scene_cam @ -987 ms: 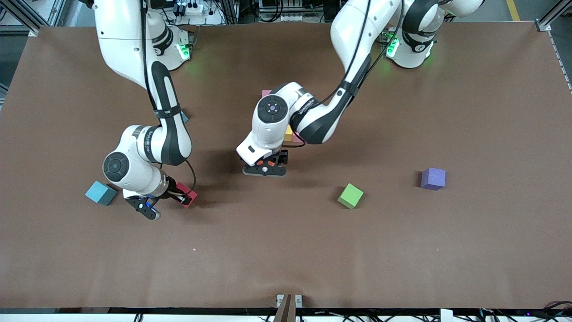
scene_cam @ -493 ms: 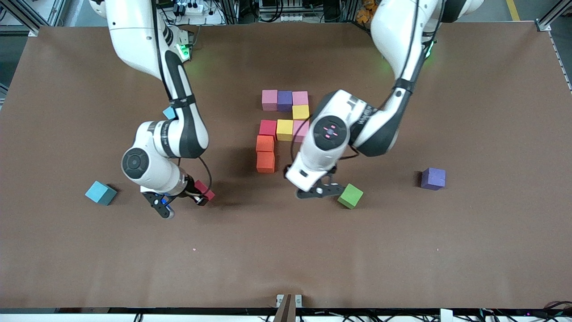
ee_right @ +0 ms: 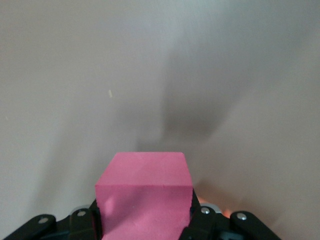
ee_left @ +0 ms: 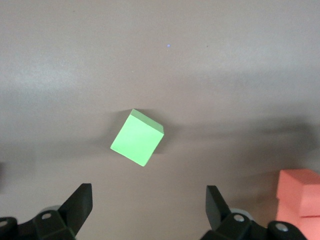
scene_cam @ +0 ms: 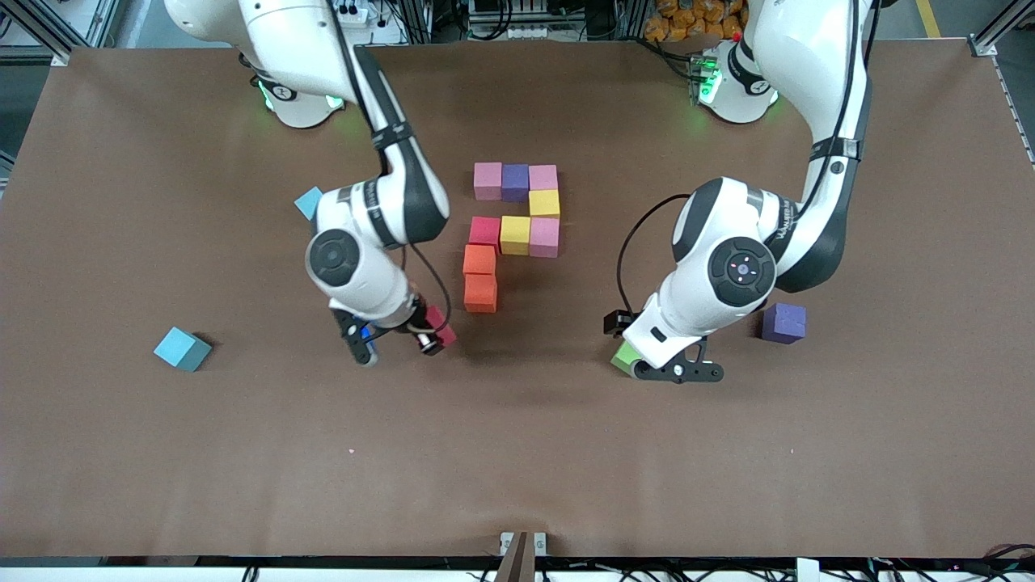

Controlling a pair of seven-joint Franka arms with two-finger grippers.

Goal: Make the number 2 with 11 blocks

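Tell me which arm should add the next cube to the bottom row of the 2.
Right. The right gripper already grips a red cube beside the lower orange cube. The left gripper is open over the green cube, not yet holding it.

We see a brown table [scene_cam: 849, 453] carrying nine grouped blocks [scene_cam: 514, 232], loose green [scene_cam: 623, 356], purple [scene_cam: 783, 322], two teal cubes [scene_cam: 182, 349].
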